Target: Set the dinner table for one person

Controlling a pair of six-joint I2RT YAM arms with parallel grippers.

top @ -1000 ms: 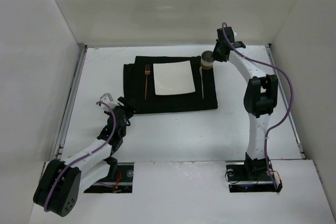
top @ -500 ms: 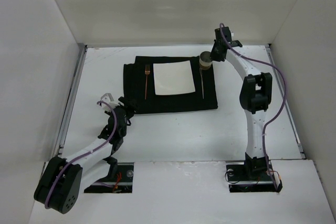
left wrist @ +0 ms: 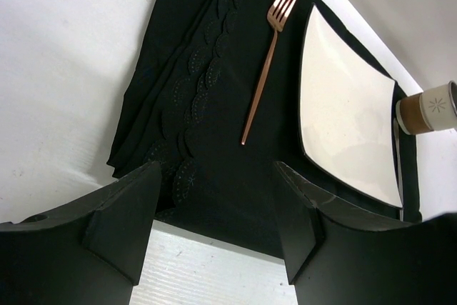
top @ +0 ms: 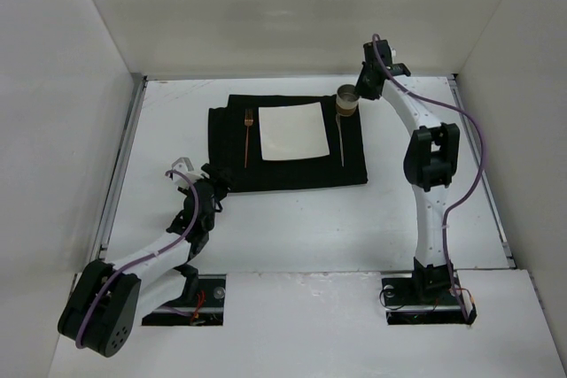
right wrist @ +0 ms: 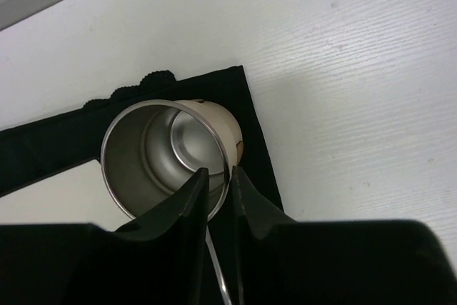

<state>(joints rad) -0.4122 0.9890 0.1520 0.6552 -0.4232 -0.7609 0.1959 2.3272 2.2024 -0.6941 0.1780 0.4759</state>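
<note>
Dinner table (top: 292, 227): a flat, matte white surface. White walls stand on its left, far and right sides, and both arm bases are at its near edge.
Mat (top: 292, 170): a black cloth rectangle lying flat on the dinner table, toward the far side and left of centre. The left wrist view shows a scalloped pattern along its left border.
Plate (top: 291, 130): white and square, lying on the mat near its middle.
Fork (top: 247, 139): copper-coloured, on the mat just left of the plate and not touching it. The tines point toward the far wall.
Knife (top: 340, 141): thin and pale, on the mat just right of the plate, parallel to the plate's edge.
Cup (top: 346, 100): upright at the far right corner of the mat, beyond the far end of the knife. The inside is bare metal; the outer wall is pale with a brown band. Whether its base rests on the mat cannot be determined.
Right gripper (right wrist: 220, 180): the fingers are pressed almost together on the cup wall, one inside the rim and one outside, pinching it. The right arm reaches out to the far side of the table.
Left gripper (left wrist: 214, 230): the fingers are spread wide with nothing between them. It is at the near left corner of the mat and faces the fork and plate. Contact with the table cannot be determined.
Left arm: folded low, well apart from the cup.
</note>
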